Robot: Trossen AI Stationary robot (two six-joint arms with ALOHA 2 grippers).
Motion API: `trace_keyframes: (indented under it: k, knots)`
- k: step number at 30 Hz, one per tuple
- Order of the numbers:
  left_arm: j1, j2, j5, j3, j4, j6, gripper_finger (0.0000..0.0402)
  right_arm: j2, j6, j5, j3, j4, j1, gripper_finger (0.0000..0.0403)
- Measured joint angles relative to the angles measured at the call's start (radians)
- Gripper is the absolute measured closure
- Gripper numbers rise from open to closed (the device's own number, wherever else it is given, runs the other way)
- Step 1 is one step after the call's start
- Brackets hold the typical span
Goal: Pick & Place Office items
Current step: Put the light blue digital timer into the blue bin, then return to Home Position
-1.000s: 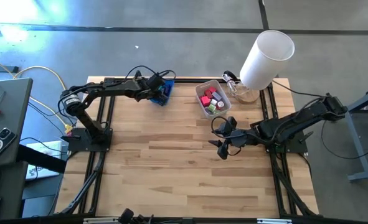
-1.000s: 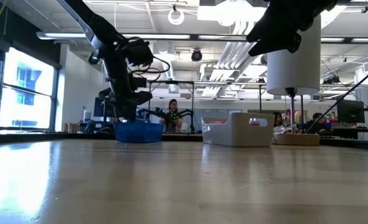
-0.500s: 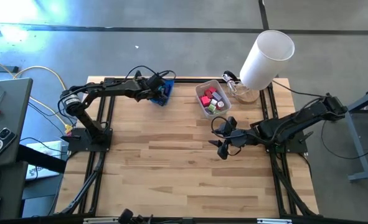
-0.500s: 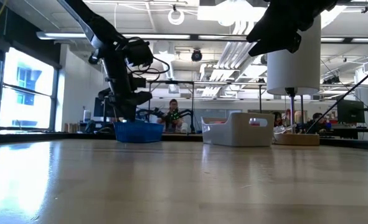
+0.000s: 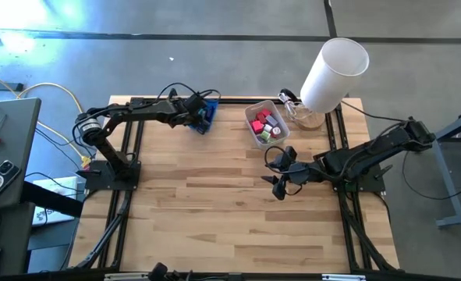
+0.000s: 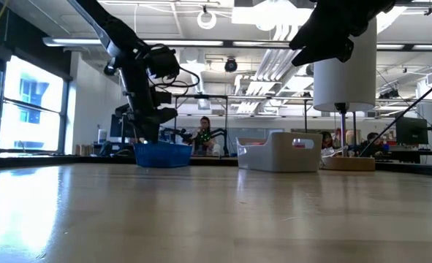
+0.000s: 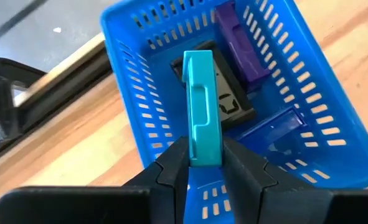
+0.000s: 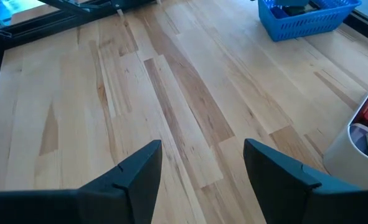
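A wooden worktop (image 5: 214,203) is seen carrying a translucent white bin (image 5: 266,123) of red, pink and green office items (image 5: 264,125) near its far edge, with a blue tray (image 7: 308,93) well apart at the far left, where a purple piece (image 7: 243,46) and a black piece (image 7: 230,102) are held inside. The left end effector (image 7: 205,163) is positioned over the tray, clamped on a teal clip (image 7: 201,106) held upright above the black piece. The right end effector (image 8: 202,163) is held above bare worktop just in front of the bin, fingers parted, nothing gripped.
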State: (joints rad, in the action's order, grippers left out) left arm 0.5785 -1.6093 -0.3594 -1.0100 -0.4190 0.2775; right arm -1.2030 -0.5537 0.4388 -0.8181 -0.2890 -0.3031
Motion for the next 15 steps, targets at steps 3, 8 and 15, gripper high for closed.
trace_keyframes:
  k: [3,8,15]
  knots:
    - [0.001,0.0,0.035,0.0,0.0,0.0,0.0307,0.0,0.0,0.0,0.0,0.0,0.0,0.0188]
    - [0.004,0.0,0.057,0.0,-0.002,-0.015,0.0265,0.0,-0.002,0.0,0.0,0.0,0.0,0.0188]
    - [-0.008,0.0,0.055,0.0,-0.003,-0.045,0.0216,0.0,-0.003,-0.002,0.0,0.0,0.0,0.0188]
